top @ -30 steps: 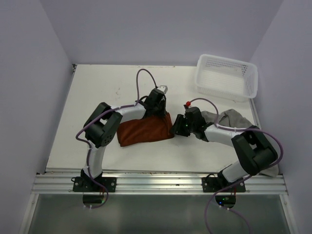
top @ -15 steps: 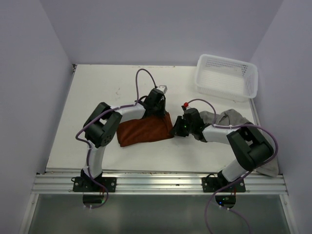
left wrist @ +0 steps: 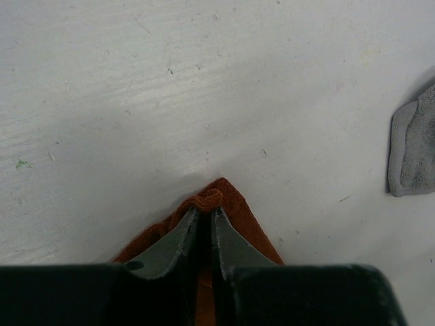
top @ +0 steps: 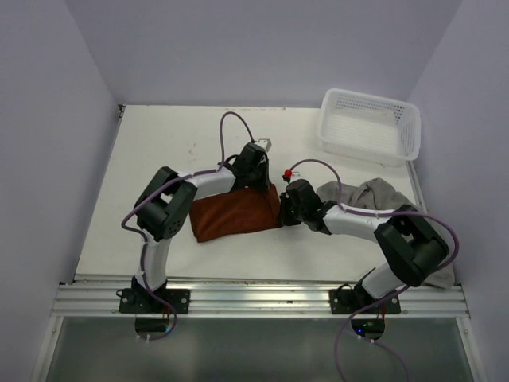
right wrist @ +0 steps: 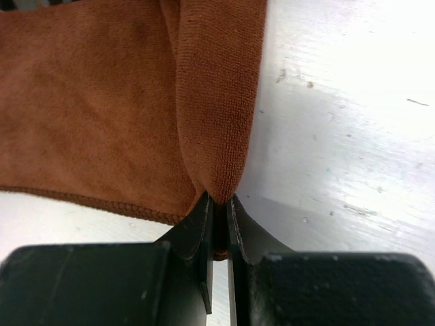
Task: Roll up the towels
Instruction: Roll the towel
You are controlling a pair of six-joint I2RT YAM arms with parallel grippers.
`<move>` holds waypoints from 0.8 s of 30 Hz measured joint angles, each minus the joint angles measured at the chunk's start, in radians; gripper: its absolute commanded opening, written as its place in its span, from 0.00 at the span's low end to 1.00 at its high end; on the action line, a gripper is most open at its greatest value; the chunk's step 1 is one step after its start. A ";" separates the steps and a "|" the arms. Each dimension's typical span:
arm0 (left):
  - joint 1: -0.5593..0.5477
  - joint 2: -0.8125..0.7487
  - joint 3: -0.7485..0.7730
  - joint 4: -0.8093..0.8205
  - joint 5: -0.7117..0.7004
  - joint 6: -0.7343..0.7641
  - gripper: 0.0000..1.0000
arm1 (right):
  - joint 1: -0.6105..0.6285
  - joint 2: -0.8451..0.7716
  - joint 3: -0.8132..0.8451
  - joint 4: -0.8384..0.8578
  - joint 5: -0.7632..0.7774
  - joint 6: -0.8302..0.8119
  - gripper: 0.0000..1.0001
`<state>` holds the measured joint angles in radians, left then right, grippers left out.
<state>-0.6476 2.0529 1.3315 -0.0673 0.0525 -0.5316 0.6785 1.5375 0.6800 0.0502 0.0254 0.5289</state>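
The rust-brown soft cloth towel (top: 235,213) lies mid-table (top: 159,151). The left arm's (top: 208,184) jaws are clenched on its far right corner and the right arm's (top: 358,224) on the near one, probably to start an even roll. Two towels: the grey cloth towel (top: 375,193), seemingly crumpled, lies under the right arm. One white plastic mesh basket (top: 370,124).

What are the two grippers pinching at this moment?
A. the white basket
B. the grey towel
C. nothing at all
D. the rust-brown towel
D: in the wrist views, the left gripper and the right gripper each close on the rust-brown towel.
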 measured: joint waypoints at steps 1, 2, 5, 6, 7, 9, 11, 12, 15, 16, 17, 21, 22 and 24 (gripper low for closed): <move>0.001 -0.002 0.000 -0.003 0.001 -0.002 0.16 | 0.007 0.000 0.011 -0.023 0.020 -0.014 0.00; 0.001 -0.005 0.000 -0.006 0.002 -0.003 0.18 | 0.011 0.000 0.019 -0.042 0.039 -0.027 0.00; 0.003 -0.011 0.002 -0.016 0.008 -0.003 0.25 | 0.016 -0.003 0.031 -0.079 0.079 -0.055 0.00; 0.004 -0.013 0.005 -0.021 0.011 -0.004 0.25 | 0.018 -0.005 0.034 -0.092 0.092 -0.063 0.00; 0.005 -0.014 0.008 -0.026 0.014 -0.004 0.26 | 0.021 -0.007 0.037 -0.103 0.103 -0.072 0.00; 0.007 -0.016 0.015 -0.028 0.016 -0.005 0.26 | 0.026 -0.008 0.045 -0.127 0.126 -0.090 0.00; 0.011 -0.018 0.022 -0.028 0.019 -0.005 0.26 | 0.033 -0.008 0.055 -0.151 0.148 -0.111 0.00; 0.013 -0.018 0.026 -0.028 0.020 -0.005 0.26 | 0.036 -0.008 0.060 -0.162 0.157 -0.120 0.00; 0.016 -0.019 0.041 -0.032 0.021 -0.005 0.26 | 0.047 -0.008 0.073 -0.197 0.192 -0.156 0.00; 0.017 -0.019 0.047 -0.032 0.021 -0.005 0.27 | 0.048 -0.008 0.076 -0.208 0.201 -0.168 0.00; 0.018 -0.020 0.051 -0.034 0.021 -0.004 0.27 | 0.050 -0.008 0.079 -0.219 0.209 -0.179 0.00; 0.019 -0.029 0.060 -0.042 0.024 -0.005 0.28 | 0.060 -0.009 0.084 -0.239 0.246 -0.219 0.00; 0.019 -0.032 0.063 -0.050 0.026 -0.005 0.28 | 0.064 -0.009 0.084 -0.241 0.249 -0.224 0.00; 0.019 -0.037 0.074 -0.068 0.032 -0.008 0.29 | 0.076 -0.009 0.085 -0.246 0.271 -0.240 0.00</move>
<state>-0.6285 2.0163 1.4052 -0.1352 0.0849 -0.5396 0.7547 1.5284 0.7647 -0.1963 0.2962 0.2893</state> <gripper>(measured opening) 0.278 0.100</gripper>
